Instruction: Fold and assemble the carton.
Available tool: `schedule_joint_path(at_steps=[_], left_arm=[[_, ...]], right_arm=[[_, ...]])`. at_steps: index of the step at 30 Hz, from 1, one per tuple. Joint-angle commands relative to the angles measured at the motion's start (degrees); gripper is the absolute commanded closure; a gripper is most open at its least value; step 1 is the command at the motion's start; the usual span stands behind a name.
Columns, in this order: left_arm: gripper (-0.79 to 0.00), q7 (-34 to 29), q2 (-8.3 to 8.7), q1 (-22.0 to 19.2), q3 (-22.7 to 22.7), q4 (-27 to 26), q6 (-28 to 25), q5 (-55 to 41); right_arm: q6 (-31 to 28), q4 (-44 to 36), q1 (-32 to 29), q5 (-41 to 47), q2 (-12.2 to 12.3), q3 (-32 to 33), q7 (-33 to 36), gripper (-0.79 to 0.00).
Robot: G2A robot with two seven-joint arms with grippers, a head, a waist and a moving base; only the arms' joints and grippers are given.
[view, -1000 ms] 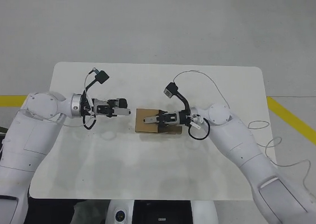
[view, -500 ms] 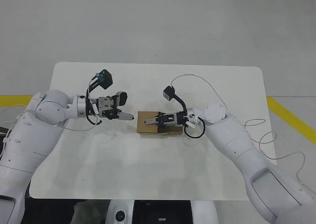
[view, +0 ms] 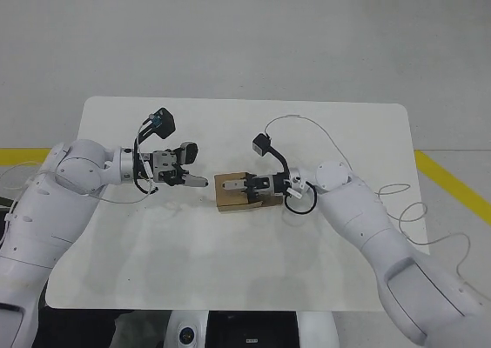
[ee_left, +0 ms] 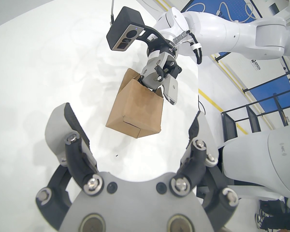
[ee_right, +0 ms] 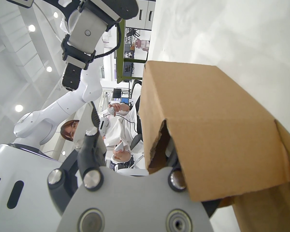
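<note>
One right end effector finger inside carton.

We've got a white table with rounded corners here, and a brown carton sitting on it near the middle, lying on its side.

The robot's round white arms are carrying thin black cables, and silver screws are shining near black fingers.
</note>
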Motion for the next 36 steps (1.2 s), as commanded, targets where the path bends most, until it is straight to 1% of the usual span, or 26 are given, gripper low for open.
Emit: schedule_joint_path(at_steps=[1, 3, 6, 9, 12, 14, 18, 20, 24, 25, 27, 28, 29, 31, 33, 34, 36], left_arm=[[-0.785, 0.7, 0.02, 0.1, -0.2, -0.8, 0.5, 1.2], [-0.785, 2.1, 0.19, 0.2, -0.9, -2.6, -0.3, 6.3], [-0.785, 7.0, 0.29, 1.6, -2.0, -3.3, -2.7, 13.3], [-0.785, 13.3, 0.21, 3.1, -2.9, -3.1, -7.0, 19.2], [-0.785, 20.7, 0.09, 4.5, -3.2, -5.0, -7.5, 28.5], [-0.785, 27.5, 0.08, 6.0, -2.8, -6.1, -7.5, 35.0], [-0.785, 41.1, 0.64, 8.1, -0.2, -7.7, -7.5, 48.5], [-0.785, 48.5, 1.16, 8.5, 0.9, -7.3, -7.5, 55.8], [-0.785, 63.6, 1.81, 8.4, 1.2, -5.1, -7.2, 72.1], [-0.785, 67.1, 1.81, 8.6, 1.4, -4.4, -6.4, 75.4], [-0.785, 73.3, 1.70, 8.9, 2.1, -2.8, -5.0, 79.7], [-0.785, 75.5, 1.60, 8.9, 2.5, -1.9, -4.8, 80.9], [-0.785, 77.0, 1.48, 8.7, 3.1, -1.2, -4.9, 82.1], [-0.785, 78.9, 1.20, 8.4, 4.2, -0.1, -5.1, 83.3], [-0.785, 79.5, 0.89, 8.2, 5.1, 0.5, -5.8, 83.1], [-0.785, 79.1, 0.77, 8.2, 5.4, 0.7, -6.0, 83.1], [-0.785, 78.2, 0.53, 8.4, 5.9, 0.6, -6.0, 82.3]], right_arm=[[0.1, -0.4, 0.0, -0.3, 0.2, 0.4, 0.1, -0.613], [0.4, -0.9, -0.2, -0.5, 0.5, 0.9, 0.4, -0.610], [1.0, -1.9, -0.6, -1.0, 1.1, 1.8, 0.9, -0.600], [1.7, -3.2, -1.2, -1.6, 1.8, 3.0, 1.2, -0.600], [2.8, -4.8, -2.1, -2.4, 2.7, 4.4, 1.5, -0.591], [3.7, -6.1, -2.4, -3.6, 3.5, 5.4, 1.7, -0.570], [5.8, -9.8, -3.4, -5.8, 5.0, 7.6, 1.9, -0.591], [7.1, -12.1, -4.3, -6.8, 5.8, 8.7, 2.0, -0.585], [9.4, -16.6, -6.2, -8.8, 7.2, 11.0, 1.8, -0.573], [10.0, -17.7, -6.7, -9.3, 7.5, 11.7, 1.6, -0.539], [11.2, -19.8, -7.7, -10.4, 8.2, 12.9, 1.6, -0.366], [11.8, -20.9, -8.1, -10.8, 8.6, 13.4, 1.7, -0.326], [12.6, -22.1, -8.6, -11.3, 8.9, 14.0, 1.8, -0.289], [14.1, -24.6, -9.4, -12.6, 9.5, 15.1, 1.9, -0.154], [16.1, -27.2, -10.2, -14.1, 10.2, 16.3, 2.1, -0.028], [17.1, -28.8, -10.7, -14.8, 10.5, 16.8, 2.1, 0.000], [19.6, -31.6, -11.5, -17.1, 11.2, 17.8, 2.0, 0.000]])
